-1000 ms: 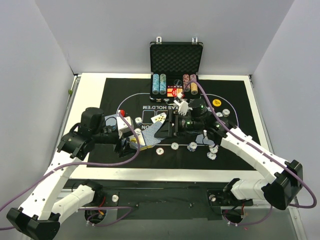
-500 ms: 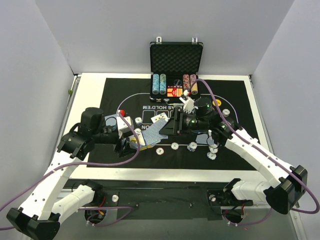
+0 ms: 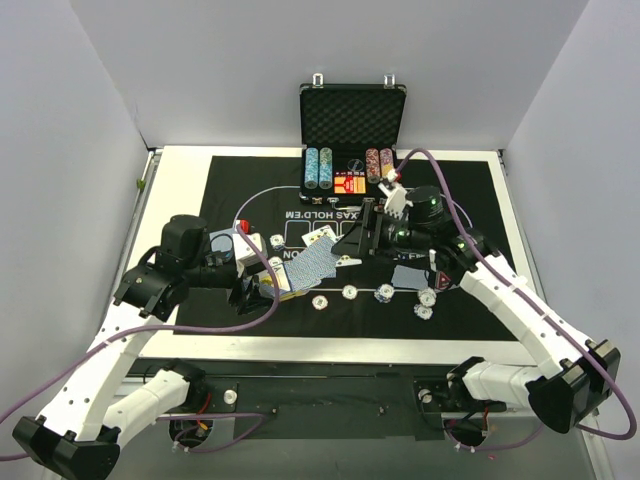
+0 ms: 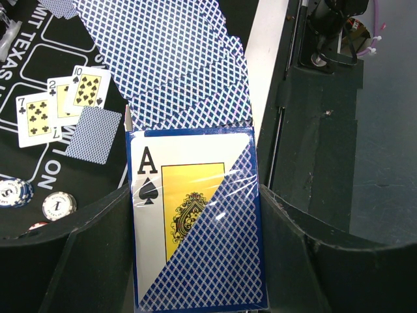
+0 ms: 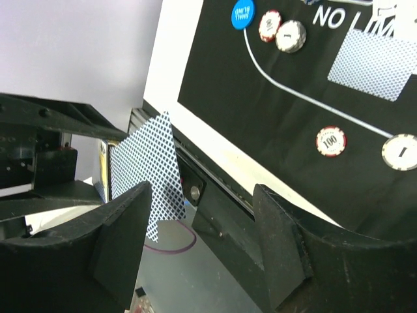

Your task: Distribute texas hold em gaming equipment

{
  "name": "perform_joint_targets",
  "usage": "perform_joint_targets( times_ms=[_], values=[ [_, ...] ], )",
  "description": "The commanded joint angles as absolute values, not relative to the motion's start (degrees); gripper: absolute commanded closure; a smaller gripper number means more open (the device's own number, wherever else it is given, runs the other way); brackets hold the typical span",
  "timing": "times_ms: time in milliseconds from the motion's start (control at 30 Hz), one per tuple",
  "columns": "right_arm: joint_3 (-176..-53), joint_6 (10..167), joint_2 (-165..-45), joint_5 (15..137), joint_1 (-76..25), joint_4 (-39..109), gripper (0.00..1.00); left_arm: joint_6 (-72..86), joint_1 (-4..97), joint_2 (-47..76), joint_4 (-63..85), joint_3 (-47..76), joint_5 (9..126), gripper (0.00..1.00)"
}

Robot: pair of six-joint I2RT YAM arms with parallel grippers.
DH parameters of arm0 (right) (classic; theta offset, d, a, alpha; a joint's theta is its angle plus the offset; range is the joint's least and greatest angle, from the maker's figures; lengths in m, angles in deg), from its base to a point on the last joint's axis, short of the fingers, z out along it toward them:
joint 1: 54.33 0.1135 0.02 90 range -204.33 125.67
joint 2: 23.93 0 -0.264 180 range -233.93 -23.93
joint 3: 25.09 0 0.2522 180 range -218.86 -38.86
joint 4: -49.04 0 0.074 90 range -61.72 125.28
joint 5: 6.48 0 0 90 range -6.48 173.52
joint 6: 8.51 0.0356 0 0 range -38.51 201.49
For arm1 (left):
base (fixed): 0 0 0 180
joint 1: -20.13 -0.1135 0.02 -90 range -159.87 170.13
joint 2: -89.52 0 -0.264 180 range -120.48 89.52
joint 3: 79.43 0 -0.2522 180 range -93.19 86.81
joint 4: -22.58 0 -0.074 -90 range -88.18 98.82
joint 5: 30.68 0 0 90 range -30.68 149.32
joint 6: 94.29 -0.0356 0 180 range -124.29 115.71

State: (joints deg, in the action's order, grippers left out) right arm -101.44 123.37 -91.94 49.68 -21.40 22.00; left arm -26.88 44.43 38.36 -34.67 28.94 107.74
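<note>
Cards are sitting mostly with my left gripper: its jaws are clamping tight on the wrapped ace-of-spades deck, and a fan of blue-backed cards is spreading beyond it over the mat. I am seeing my right gripper hanging with jaws parted and nothing between them. The fan of blue-backed cards is reaching close to its finger; whether they are touching I cannot tell. Chips are lying on the mat nearby.
</note>
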Motion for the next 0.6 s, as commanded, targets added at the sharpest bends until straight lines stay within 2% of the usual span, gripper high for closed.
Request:
perform_joint_targets(
  times_ms=[0,267,467,567],
  values=[
    [-104.94,124.37,-90.64,47.76,-22.51,24.81,0.42,-26.00,44.65,39.59,-31.79,27.75,110.12,1.00],
    [-106.00,127.10,-93.01,47.14,-21.63,28.51,0.48,-25.91,44.65,39.86,-31.79,27.66,110.03,1.00],
    [-106.79,127.02,-92.84,47.14,-21.46,26.32,0.58,-26.00,44.65,39.94,-31.88,27.75,110.03,1.00],
    [-106.71,126.14,-92.31,47.49,-21.63,24.82,0.66,-26.00,44.65,39.86,-31.70,28.01,110.12,1.00]
  ],
)
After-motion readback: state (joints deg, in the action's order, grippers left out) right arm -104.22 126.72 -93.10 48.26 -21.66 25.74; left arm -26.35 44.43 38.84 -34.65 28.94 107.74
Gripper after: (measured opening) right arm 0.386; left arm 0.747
